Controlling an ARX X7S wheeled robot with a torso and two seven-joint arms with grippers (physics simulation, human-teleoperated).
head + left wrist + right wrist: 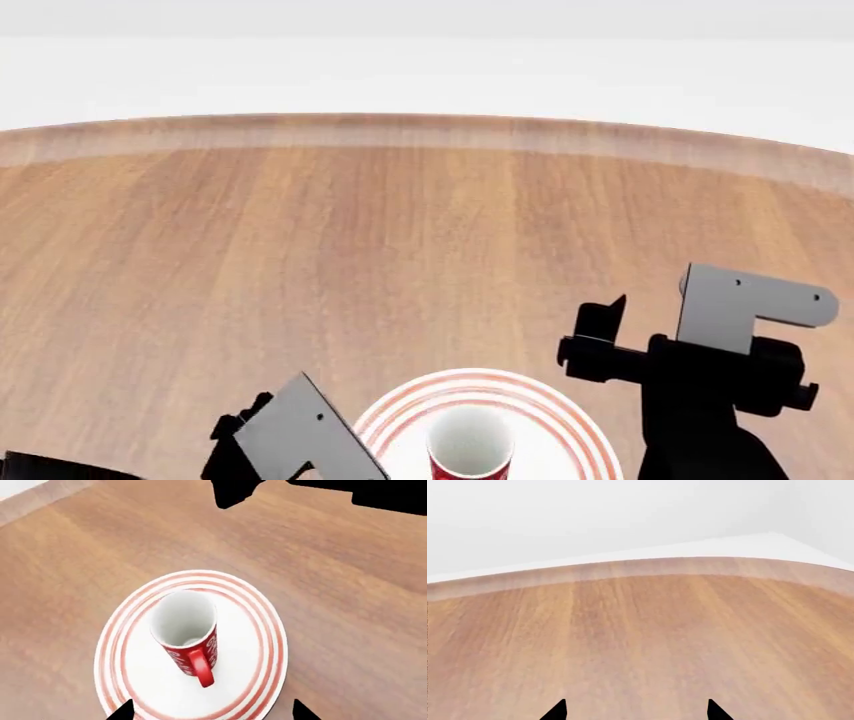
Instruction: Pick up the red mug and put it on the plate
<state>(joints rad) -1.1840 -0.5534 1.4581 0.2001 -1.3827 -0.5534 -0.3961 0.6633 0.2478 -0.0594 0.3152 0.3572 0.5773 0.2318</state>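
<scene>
The red mug (183, 625) with its white pattern stands upright on the plate (263, 630), handle toward the camera in the left wrist view. In the head view the red mug (470, 445) and the red-ringed plate (567, 420) sit at the bottom edge, between the two arms. My left gripper (212, 711) is open, its two fingertips spread wide over the plate's near rim and apart from the mug. My right gripper (636, 711) is open over bare wood with nothing between its fingers. In the head view my right gripper (598, 335) hangs to the right of the plate.
The wooden table (400, 250) stretches ahead to a curved far edge (427, 130) with a white floor behind it. Dark parts of the right arm (233, 492) show beyond the plate in the left wrist view.
</scene>
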